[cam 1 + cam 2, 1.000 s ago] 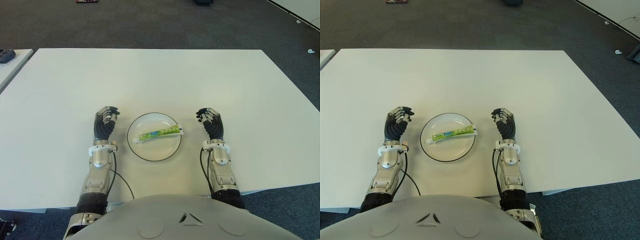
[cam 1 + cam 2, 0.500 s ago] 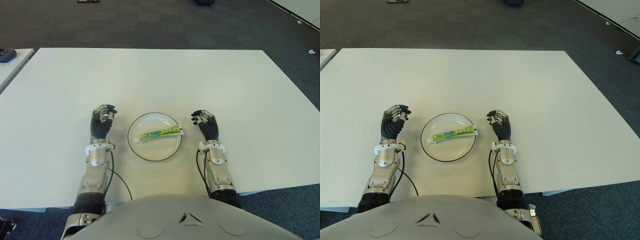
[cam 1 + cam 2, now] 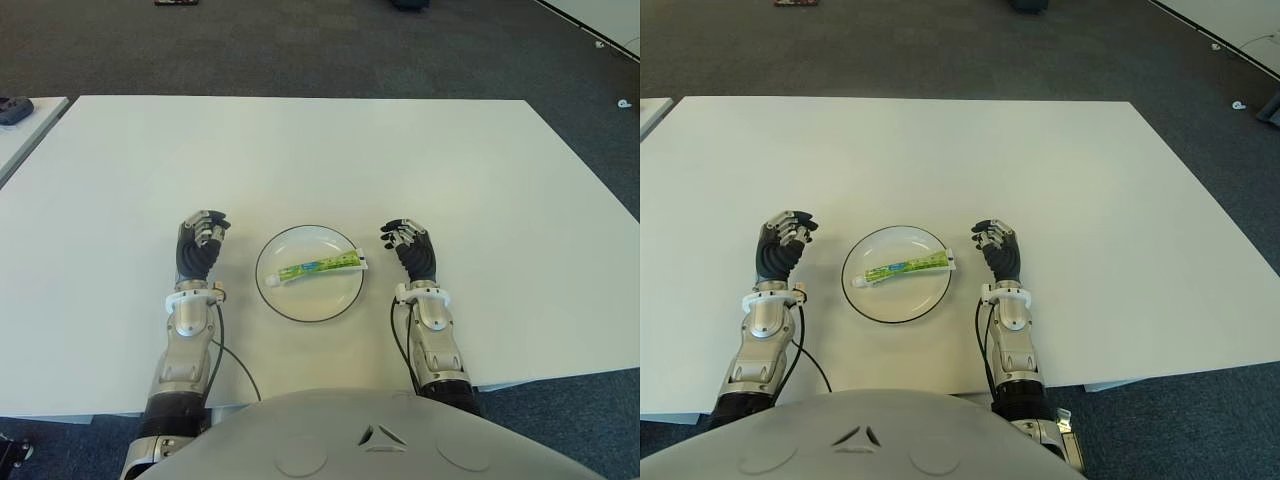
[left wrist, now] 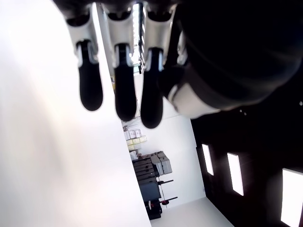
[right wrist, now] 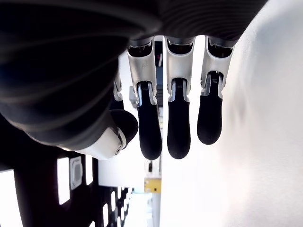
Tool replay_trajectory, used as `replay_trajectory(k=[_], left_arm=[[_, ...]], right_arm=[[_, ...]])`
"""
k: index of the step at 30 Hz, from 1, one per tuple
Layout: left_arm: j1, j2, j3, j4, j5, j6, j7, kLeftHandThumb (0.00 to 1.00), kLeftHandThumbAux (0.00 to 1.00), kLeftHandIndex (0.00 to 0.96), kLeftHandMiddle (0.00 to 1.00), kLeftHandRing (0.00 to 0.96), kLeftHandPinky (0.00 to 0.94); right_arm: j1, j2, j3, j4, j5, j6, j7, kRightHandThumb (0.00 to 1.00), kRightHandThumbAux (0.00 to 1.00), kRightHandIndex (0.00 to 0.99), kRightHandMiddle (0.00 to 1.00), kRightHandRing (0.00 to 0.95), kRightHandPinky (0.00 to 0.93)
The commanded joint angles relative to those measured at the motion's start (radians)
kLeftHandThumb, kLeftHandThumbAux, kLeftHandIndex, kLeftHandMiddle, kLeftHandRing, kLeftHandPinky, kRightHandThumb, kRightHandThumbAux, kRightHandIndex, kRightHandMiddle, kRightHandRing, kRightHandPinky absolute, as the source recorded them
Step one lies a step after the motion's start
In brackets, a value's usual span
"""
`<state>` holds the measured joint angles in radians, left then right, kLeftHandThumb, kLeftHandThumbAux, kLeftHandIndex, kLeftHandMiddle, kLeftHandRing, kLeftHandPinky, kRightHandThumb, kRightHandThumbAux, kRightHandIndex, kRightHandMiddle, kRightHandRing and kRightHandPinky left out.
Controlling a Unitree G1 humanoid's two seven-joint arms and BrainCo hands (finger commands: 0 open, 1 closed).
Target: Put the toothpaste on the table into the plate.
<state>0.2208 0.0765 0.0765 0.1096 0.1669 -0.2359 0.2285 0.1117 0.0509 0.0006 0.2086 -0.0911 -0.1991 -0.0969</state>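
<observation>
Lying slantwise across the plate (image 3: 285, 305), the toothpaste (image 3: 318, 267) has its white cap toward the robot's left and its crimped tail poking just past the rim on the robot's right. So the placing looks done, and the step in hand, as I judge it, is simply a clean retreat.

Neither hand holds anything. The right hand (image 3: 411, 249) shows just beside the plate on its right, fingers (image 5: 178, 127) loosely extended and bare in its wrist view. The left hand (image 3: 199, 246) shows on the plate's left, a little further off, fingers (image 4: 117, 97) likewise relaxed and holding nothing.

To finish well, the right hand should draw away outward or toward the body, not across the rim, since the overhanging tail sits near its fingertips and a brush there could drag the tube off. The left hand needs no motion toward the plate. The white table (image 3: 320, 160) around both arms gives room for that.
</observation>
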Motion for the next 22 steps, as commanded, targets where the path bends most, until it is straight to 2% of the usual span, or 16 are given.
replay_trajectory(k=[1, 22], left_arm=[[0.006, 0.002, -0.003, -0.018, 0.001, 0.022, -0.017, 0.703, 0.720, 0.424, 0.491, 0.484, 0.463], [-0.043, 0.008, -0.012, 0.031, -0.028, 0.051, -0.067, 0.702, 0.720, 0.424, 0.484, 0.483, 0.461]], right_arm=[[0.000, 0.006, 0.004, -0.007, 0.003, 0.014, -0.007, 0.704, 0.729, 0.426, 0.466, 0.470, 0.486], [-0.044, 0.010, -0.005, 0.054, 0.001, -0.010, -0.034, 0.705, 0.727, 0.427, 0.470, 0.468, 0.472]])
